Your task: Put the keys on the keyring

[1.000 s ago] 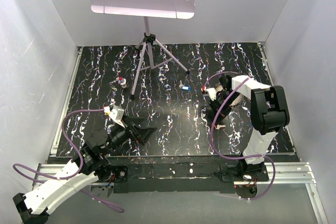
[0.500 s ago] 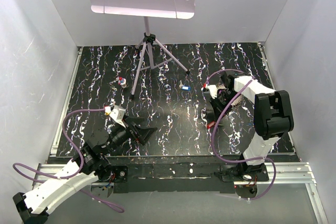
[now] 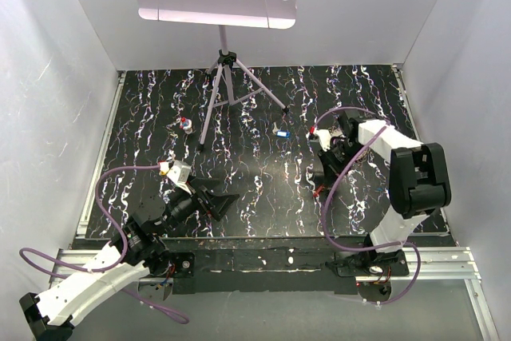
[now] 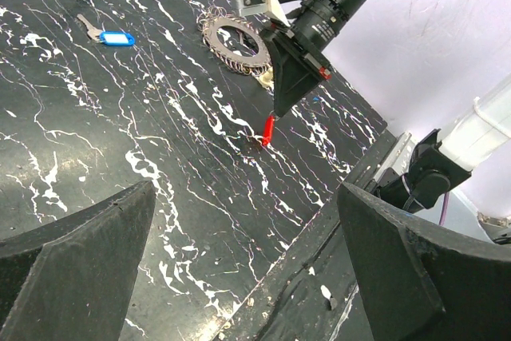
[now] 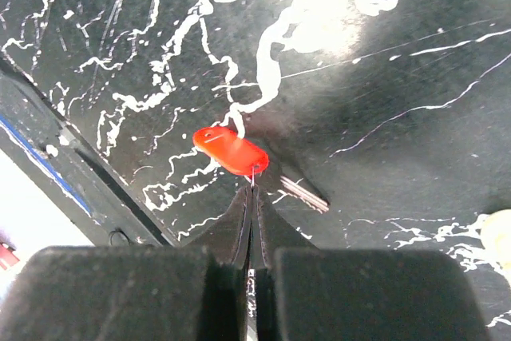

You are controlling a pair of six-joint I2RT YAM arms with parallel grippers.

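My right gripper (image 5: 252, 189) is shut on the thin wire loop of a red-headed key (image 5: 230, 151), whose metal blade (image 5: 302, 192) sticks out to the right. In the left wrist view the red key (image 4: 268, 129) hangs from the right gripper (image 4: 275, 111) just above the table. The toothed grey keyring (image 4: 235, 41) lies behind it, and in the top view (image 3: 357, 152) the right arm partly hides it. A blue key (image 4: 116, 37) lies to the left, also in the top view (image 3: 281, 133). My left gripper (image 4: 247, 197) is open and empty, well above the table's near edge (image 3: 219, 201).
The music stand's tripod (image 3: 227, 85) stands at the back centre. A small red-and-white object lies left of it. A cream piece (image 5: 503, 229) shows at the right edge of the right wrist view. The table's front rail (image 4: 351, 221) runs beneath my left gripper.
The right gripper has risen a little with the red key, and its elbow has swung right. The left arm has hardly moved.
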